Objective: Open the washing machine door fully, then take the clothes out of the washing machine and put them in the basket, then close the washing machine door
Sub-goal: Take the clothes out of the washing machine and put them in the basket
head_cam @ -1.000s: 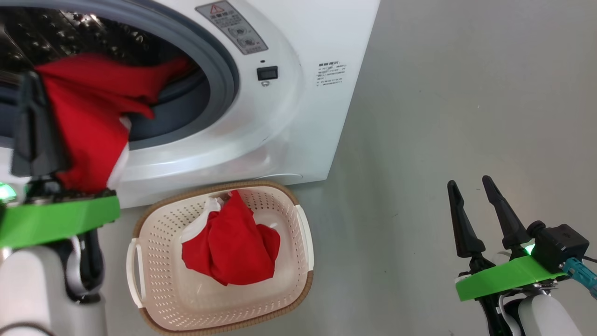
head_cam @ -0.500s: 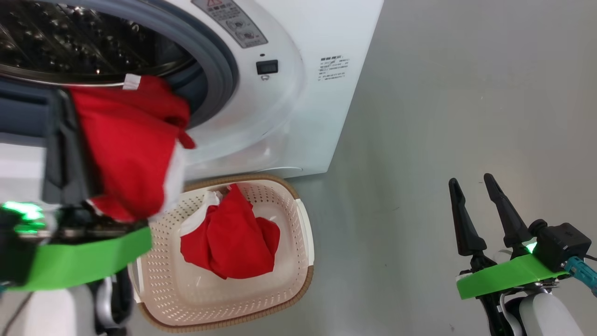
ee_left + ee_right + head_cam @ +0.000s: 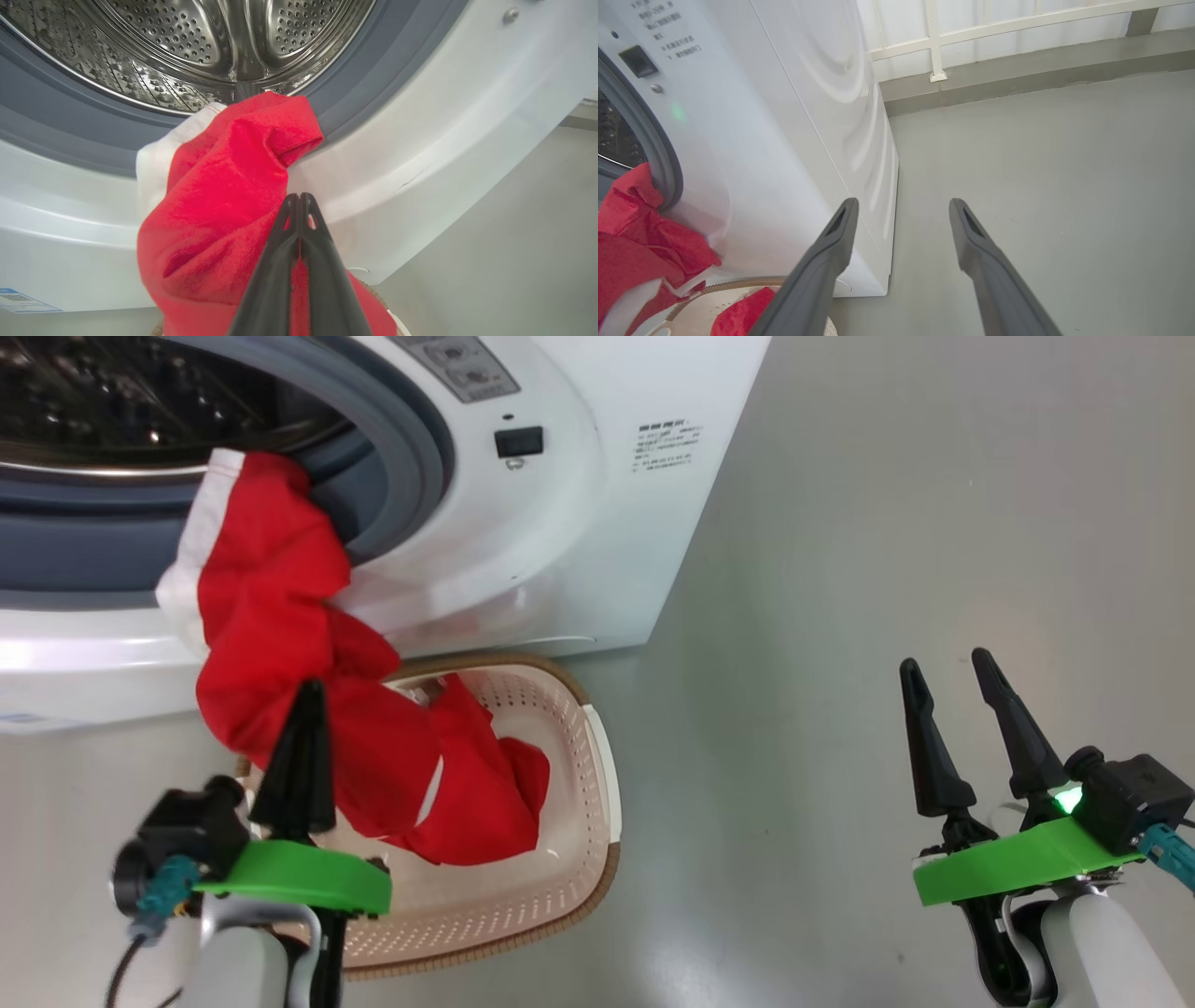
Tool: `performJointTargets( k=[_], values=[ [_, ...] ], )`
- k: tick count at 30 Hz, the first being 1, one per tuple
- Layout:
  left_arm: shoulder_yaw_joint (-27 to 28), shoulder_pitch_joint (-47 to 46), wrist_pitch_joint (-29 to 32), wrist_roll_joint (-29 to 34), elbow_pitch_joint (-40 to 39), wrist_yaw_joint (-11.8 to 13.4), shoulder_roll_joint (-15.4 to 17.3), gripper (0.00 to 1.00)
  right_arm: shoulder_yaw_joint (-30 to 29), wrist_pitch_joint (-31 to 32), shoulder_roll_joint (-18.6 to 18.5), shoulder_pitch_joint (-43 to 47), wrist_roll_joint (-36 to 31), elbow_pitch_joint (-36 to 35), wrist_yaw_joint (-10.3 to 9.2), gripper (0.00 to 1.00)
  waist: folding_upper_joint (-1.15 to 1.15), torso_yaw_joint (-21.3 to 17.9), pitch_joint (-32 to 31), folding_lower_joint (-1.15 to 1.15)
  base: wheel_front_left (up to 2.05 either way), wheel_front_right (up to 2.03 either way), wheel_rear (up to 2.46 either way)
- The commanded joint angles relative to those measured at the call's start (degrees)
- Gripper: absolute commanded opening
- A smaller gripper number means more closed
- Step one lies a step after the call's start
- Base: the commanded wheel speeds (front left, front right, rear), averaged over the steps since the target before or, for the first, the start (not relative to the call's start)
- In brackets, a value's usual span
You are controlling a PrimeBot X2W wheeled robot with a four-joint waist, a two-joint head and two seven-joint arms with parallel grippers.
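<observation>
Lower left, the left claw (image 3: 311, 695) is pinched shut on the red clothes (image 3: 271, 579), apparently to drop them into the basket (image 3: 605, 775), where more red cloth lies. Lower right, the right claw (image 3: 945, 661) stands spread and empty above the floor (image 3: 887, 523). Beyond, the cloth's top end hangs over the washer (image 3: 560, 541) lip; what shows of the drum (image 3: 187, 42) is bare.

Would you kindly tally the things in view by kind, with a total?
Washing machine: 1
Basket: 1
Red garments: 2 (hanging garment, garment in basket)
Grippers: 2 (left gripper, right gripper)
Total: 6
</observation>
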Motion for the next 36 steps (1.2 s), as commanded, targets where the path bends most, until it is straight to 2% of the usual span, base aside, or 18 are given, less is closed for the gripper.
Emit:
performJointTargets(
  k=[1, 21, 26, 36],
  values=[
    [1.36, -0.09, -0.29, 0.52, -0.42, -0.33, 1.46, 0.00, 1.01, -0.37, -0.07, -0.45, -0.38, -1.45, 0.37, 1.00, 0.00, -0.53, 1.31, 0.00, 0.00, 0.00, 0.00],
    [-5.94, -14.45, -0.29, 0.88, 30.23, -3.57, 1.46, 0.00, 1.21, -0.37, 0.27, -4.70, 0.15, -2.54, 0.37, 1.00, 0.00, -2.10, 11.21, 0.00, 0.00, 0.00, 0.00],
    [-6.78, -16.20, -0.29, 0.92, 33.00, -4.09, 1.46, 0.00, 1.43, -0.37, 0.28, -5.05, 0.60, -2.73, 0.37, 1.00, 0.00, -2.62, 12.26, 0.00, 0.00, 0.00, 0.00],
    [-11.81, -18.03, -0.29, -3.66, 38.12, -4.84, 1.46, 0.00, 1.55, -0.37, 0.29, -5.34, 0.97, -2.92, 0.37, 1.00, 0.00, -3.06, 13.52, 0.00, 0.00, 0.00, 0.00]
  ],
)
